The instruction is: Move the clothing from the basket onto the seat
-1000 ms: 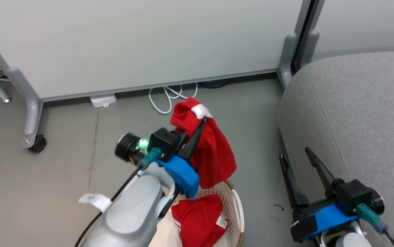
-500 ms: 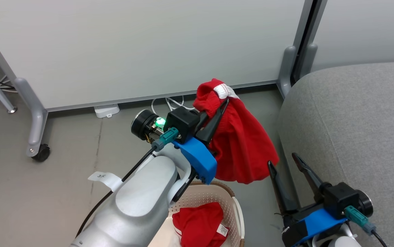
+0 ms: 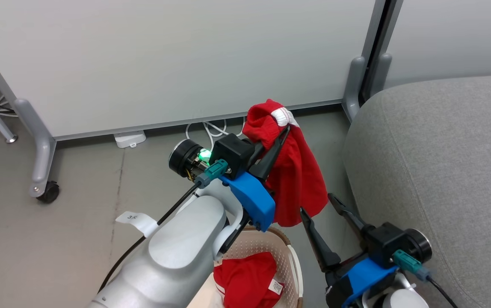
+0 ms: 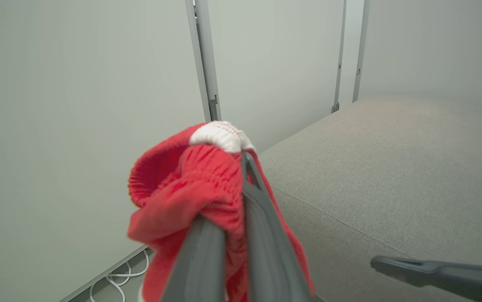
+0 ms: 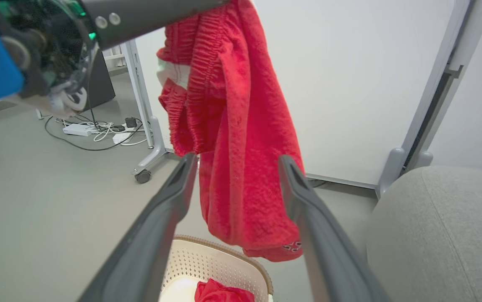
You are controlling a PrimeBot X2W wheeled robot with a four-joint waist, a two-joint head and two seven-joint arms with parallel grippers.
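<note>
My left gripper (image 3: 286,128) is shut on the gathered waistband of a red garment (image 3: 297,184) of the clothing, which hangs free above the cream basket (image 3: 291,256). In the left wrist view the cloth (image 4: 182,188) bunches around that gripper (image 4: 241,157). A second red garment (image 3: 247,282) lies in the basket. My right gripper (image 3: 316,203) stands open just right of the hanging hem. In the right wrist view the cloth (image 5: 241,126) hangs between and beyond its open fingers (image 5: 237,158); I cannot tell if they touch it. The grey seat (image 3: 442,162) is at the right.
A pale partition panel (image 3: 164,60) stands behind, with a castered foot (image 3: 42,188) at the left and a post (image 3: 352,81) by the seat's corner. White cables (image 3: 211,128) and a small white box (image 3: 130,137) lie on the floor under the panel.
My left gripper has lifted the red garment higher and to the right, toward the seat. My right gripper has moved left, close to the hanging hem. The view has shifted slightly too.
</note>
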